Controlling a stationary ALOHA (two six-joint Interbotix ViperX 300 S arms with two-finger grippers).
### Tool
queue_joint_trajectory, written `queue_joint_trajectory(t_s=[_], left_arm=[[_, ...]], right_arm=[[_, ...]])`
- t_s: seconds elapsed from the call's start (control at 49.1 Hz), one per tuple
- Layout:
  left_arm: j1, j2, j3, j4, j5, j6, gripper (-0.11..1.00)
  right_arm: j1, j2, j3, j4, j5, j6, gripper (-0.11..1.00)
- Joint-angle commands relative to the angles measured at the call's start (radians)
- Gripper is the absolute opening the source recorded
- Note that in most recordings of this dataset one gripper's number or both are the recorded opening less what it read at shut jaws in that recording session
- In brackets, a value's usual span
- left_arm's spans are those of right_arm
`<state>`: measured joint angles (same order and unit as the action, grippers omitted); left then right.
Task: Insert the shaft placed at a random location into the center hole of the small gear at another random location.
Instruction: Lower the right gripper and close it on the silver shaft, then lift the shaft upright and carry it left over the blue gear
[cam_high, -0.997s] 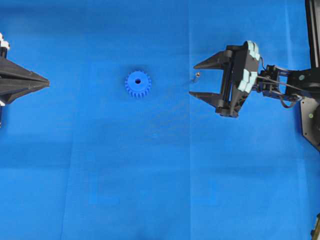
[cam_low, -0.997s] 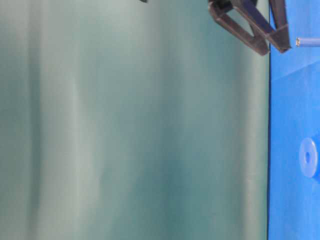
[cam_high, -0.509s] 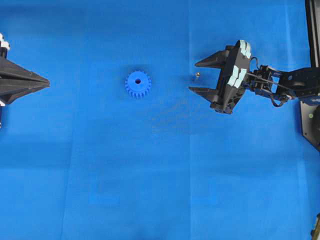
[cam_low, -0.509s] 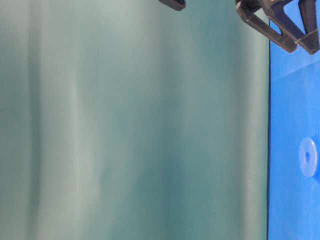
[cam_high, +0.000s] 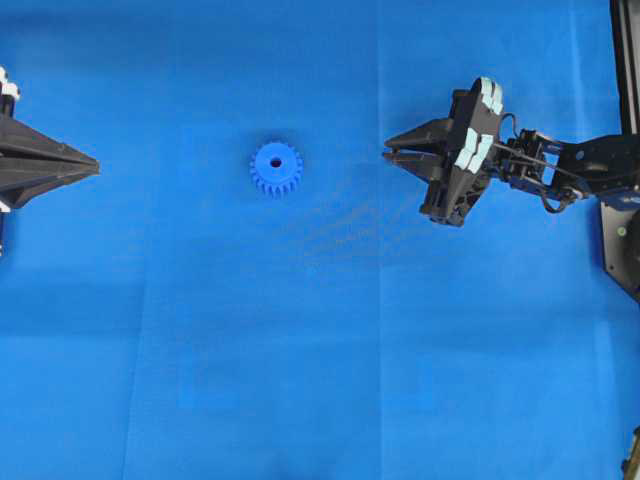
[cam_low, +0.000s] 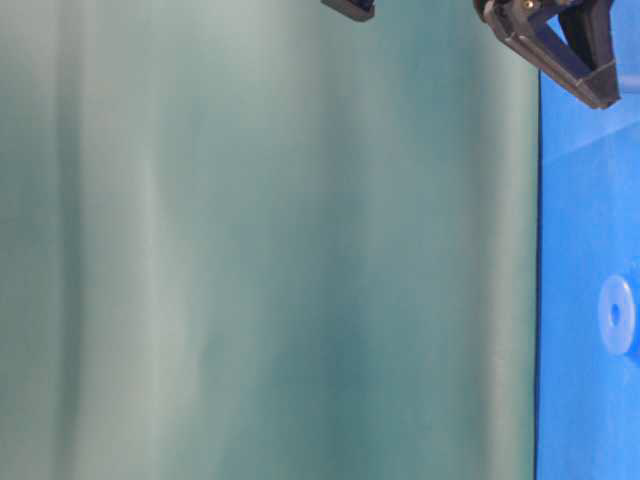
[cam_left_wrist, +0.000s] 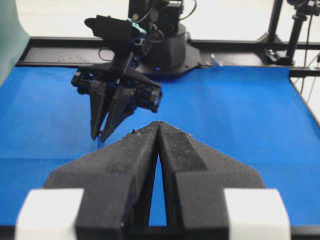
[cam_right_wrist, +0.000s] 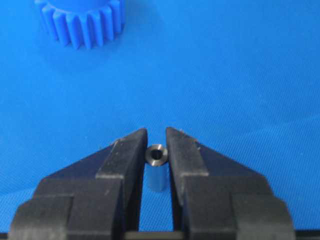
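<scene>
A desk (cam_high: 300, 380) covered in bright blue cloth filled the overhead view, with a black robot arm at each side. The right gripper (cam_high: 388, 154) reached in from the right edge, its black fingers (cam_right_wrist: 120, 160) clamped on the shaft (cam_right_wrist: 156, 172), a short silvery-grey metal pin standing upright between the tips. The left gripper (cam_high: 96, 166) sat at the desk's left edge with its fingers (cam_left_wrist: 135, 165) pressed together, holding nothing. The small gear (cam_high: 275, 167), a bright blue plastic toothed wheel, lay flat on the cloth between the two grippers, well apart from the shaft. Its dark center hole (cam_high: 276, 162) faced up.
</scene>
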<state>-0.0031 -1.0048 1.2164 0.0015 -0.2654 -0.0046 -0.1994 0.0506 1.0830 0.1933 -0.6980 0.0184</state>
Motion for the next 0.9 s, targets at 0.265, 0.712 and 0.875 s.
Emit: queue_joint_trajectory(t_s=[0.265, 0.712, 0.875], left_arm=[[0.0, 0.005, -0.008, 0.0, -0.003, 0.0, 0.02], [-0.002, 0.005, -0.008, 0.0, -0.002, 0.0, 0.02], [-0.002, 0.008, -0.008, 0.0, -0.002, -0.002, 0.02]], right_arm=[[-0.003, -0.081, -0.032, 0.003, 0.064, -0.002, 0.02], [0.012, -0.193, -0.186, -0.011, 0.278, -0.011, 0.02], [0.038, -0.13, -0.275, -0.014, 0.293, -0.011, 0.02]])
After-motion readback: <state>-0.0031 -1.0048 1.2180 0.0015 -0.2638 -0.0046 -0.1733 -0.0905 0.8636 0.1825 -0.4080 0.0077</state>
